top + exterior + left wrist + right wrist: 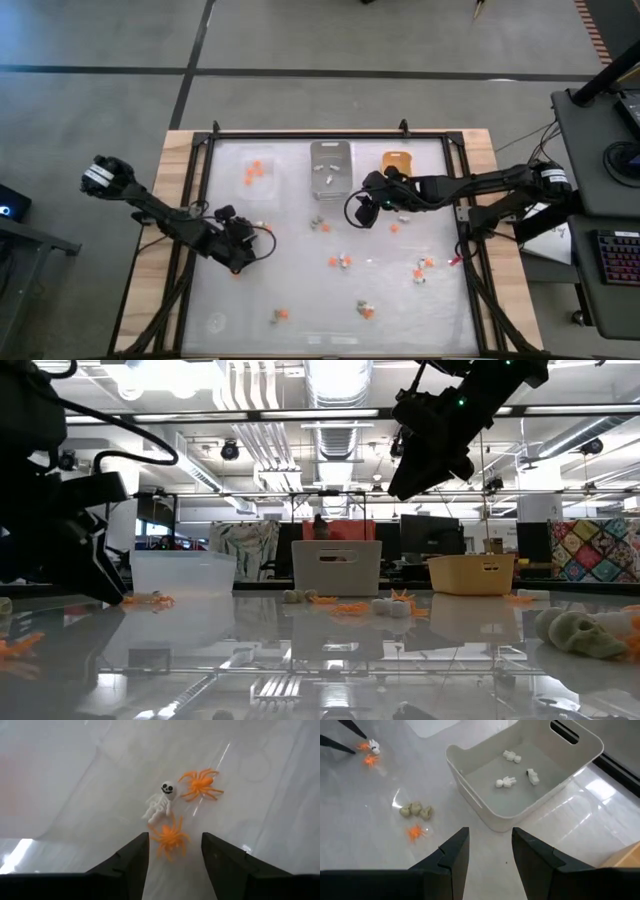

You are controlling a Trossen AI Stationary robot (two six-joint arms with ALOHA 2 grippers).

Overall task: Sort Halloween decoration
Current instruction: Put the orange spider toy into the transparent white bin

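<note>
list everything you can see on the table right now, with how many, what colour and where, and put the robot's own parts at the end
clear tray: one, far left of the tray row, orange trinkets inside
grey tray: one, middle of the row, three small white figures inside
orange-yellow tray: one, right of the row
orange spiders: two, beside the skeleton, ahead of the left gripper
white skeleton: one, between those spiders
tan skulls: small cluster near the grey tray, one orange spider next to it
other trinkets: several, orange and pale, scattered over the near half of the table
left gripper: open, low over the nearer spider
right gripper: open, raised beside the grey tray
</note>
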